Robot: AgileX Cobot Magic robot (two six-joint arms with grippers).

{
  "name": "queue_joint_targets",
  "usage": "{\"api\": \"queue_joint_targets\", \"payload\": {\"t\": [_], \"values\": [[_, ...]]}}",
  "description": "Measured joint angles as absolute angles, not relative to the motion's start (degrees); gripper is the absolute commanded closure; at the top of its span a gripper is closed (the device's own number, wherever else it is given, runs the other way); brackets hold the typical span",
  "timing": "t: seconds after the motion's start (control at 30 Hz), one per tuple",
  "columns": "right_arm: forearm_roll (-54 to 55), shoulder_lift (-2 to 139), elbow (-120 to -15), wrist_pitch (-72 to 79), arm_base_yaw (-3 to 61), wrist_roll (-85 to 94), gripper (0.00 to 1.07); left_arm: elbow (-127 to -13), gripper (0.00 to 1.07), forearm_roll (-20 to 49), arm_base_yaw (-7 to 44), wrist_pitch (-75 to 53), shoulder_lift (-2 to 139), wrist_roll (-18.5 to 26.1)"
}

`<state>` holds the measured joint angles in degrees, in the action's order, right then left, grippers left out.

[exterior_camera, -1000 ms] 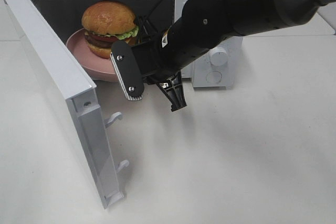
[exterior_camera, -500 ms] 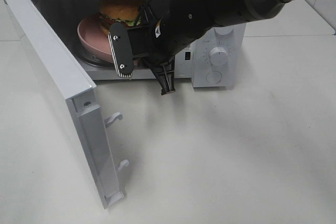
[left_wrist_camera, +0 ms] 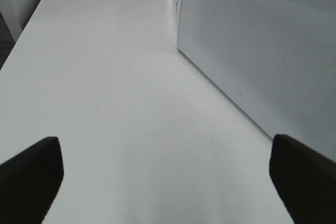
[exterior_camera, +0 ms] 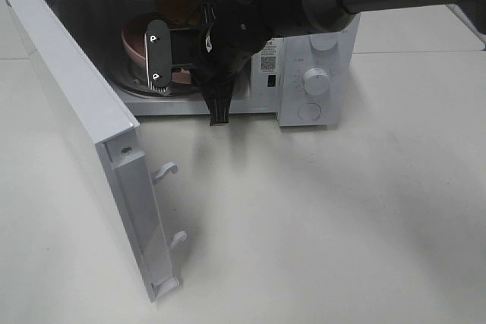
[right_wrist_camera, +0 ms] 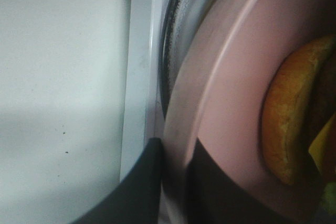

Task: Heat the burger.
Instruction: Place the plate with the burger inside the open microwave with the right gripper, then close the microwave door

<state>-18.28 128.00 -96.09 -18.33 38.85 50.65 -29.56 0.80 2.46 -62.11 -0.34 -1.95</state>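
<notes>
The right gripper [right_wrist_camera: 176, 148] pinches the pink dish [right_wrist_camera: 226, 87] by its rim; the burger [right_wrist_camera: 286, 124] sits on it, at the frame's edge.

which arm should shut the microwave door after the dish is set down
Left, probably: the left gripper, open, faces the door from outside; the right gripper is inside the microwave, clamped on the pink dish.
</notes>
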Motion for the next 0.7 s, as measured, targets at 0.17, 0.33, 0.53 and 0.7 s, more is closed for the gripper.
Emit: {"api": "queue_joint_targets", "payload": {"t": [0.17, 0.33, 0.53, 0.7], "values": [[-19.0, 129.4, -96.7, -19.1, 38.8, 50.5, 1.07, -29.6, 0.06, 0.8, 2.5, -62.1, -0.3, -1.9], [-19.4, 129.9, -97.4, -19.0, 38.8, 50.4, 1.02, -29.6, 0.06, 0.8, 2.5, -62.1, -0.3, -1.9], [-19.8, 129.9, -97.6, -18.6, 38.8, 49.4, 0.83, -29.6, 0.06, 0.8, 2.5, -62.1, -0.3, -1.9], [-20.2, 129.9, -97.9, -18.3, 38.8, 47.6, 0.65, -29.6, 0.06, 0.8, 2.5, -62.1, -0.3, -1.9]]}}
